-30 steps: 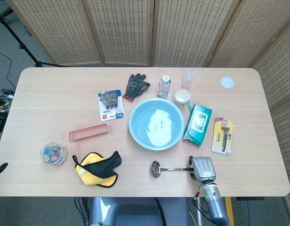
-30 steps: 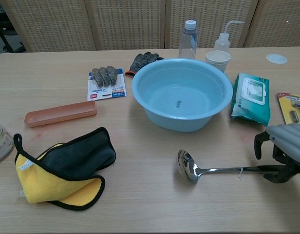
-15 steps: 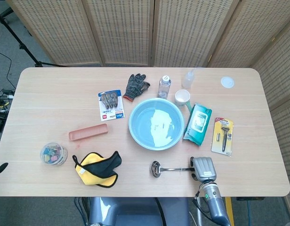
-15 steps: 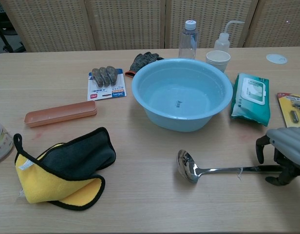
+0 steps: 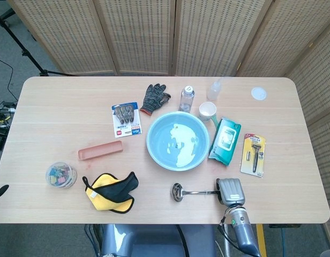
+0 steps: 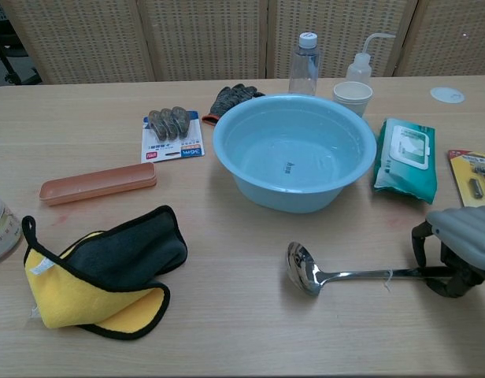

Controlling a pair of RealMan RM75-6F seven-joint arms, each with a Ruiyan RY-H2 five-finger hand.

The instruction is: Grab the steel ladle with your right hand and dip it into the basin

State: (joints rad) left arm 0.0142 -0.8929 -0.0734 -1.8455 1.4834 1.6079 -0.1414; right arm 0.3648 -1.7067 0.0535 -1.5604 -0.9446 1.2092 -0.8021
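The steel ladle (image 5: 193, 191) lies flat on the table near the front edge, bowl to the left, in front of the light blue basin (image 5: 151, 144). My right hand (image 5: 231, 191) sits over the end of the handle. In the chest view its fingers (image 6: 455, 282) curl around the ladle (image 6: 307, 270) handle's tip, with the thumb down on the near side. The ladle still rests on the table. The basin (image 6: 231, 161) holds water. Only a black fingertip of my left hand is seen, at the left edge of the head view.
A green wipes pack (image 5: 225, 140) and a razor pack (image 5: 254, 154) lie right of the basin. A paper cup (image 5: 207, 111), two bottles (image 5: 187, 98) and a glove (image 5: 155, 97) stand behind it. A yellow-black cloth (image 5: 110, 191) and a pink tray (image 5: 100, 151) lie to the left.
My right hand's fingers have closed in a little around the handle's end. The ladle has stayed in place and the water in the basin ripples.
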